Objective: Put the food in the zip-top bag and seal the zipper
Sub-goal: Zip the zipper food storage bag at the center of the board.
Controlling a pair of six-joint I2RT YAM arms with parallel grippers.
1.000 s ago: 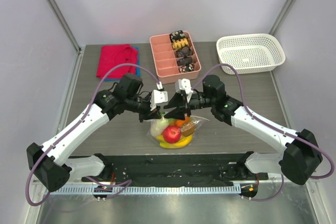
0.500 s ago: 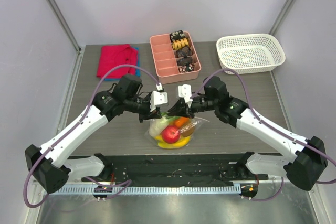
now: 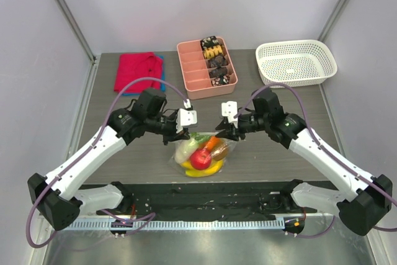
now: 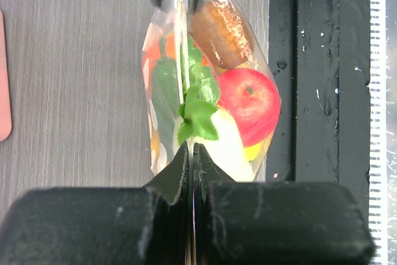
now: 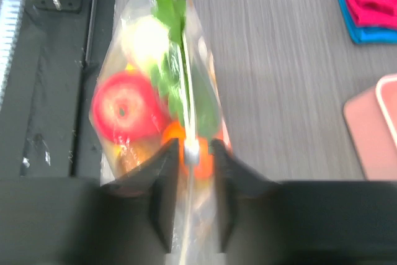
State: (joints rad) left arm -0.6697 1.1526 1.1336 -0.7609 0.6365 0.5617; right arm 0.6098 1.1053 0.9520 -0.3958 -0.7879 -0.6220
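Observation:
The zip-top bag (image 3: 201, 153) stands on the table's near middle, filled with the food: a red apple (image 4: 248, 97), green leaves (image 4: 198, 107), an orange piece (image 5: 177, 134) and yellow pieces. My left gripper (image 4: 190, 147) is shut on the left end of the zipper (image 4: 181, 48). My right gripper (image 5: 195, 144) straddles the zipper's right end, its jaws slightly apart, with a small white slider (image 5: 191, 151) between them, not clamped. In the top view the left gripper (image 3: 185, 130) and right gripper (image 3: 223, 133) sit at opposite ends of the bag's top edge.
A pink divided tray (image 3: 192, 72) with dark snacks stands at the back middle. A white mesh basket (image 3: 296, 61) is at the back right, a red cloth (image 3: 138, 71) at the back left. A black strip (image 3: 205, 193) runs along the near edge, just in front of the bag.
My right gripper has slid rightward along the bag's top edge, away from the left gripper, and its jaws have narrowed. The left gripper has kept its hold.

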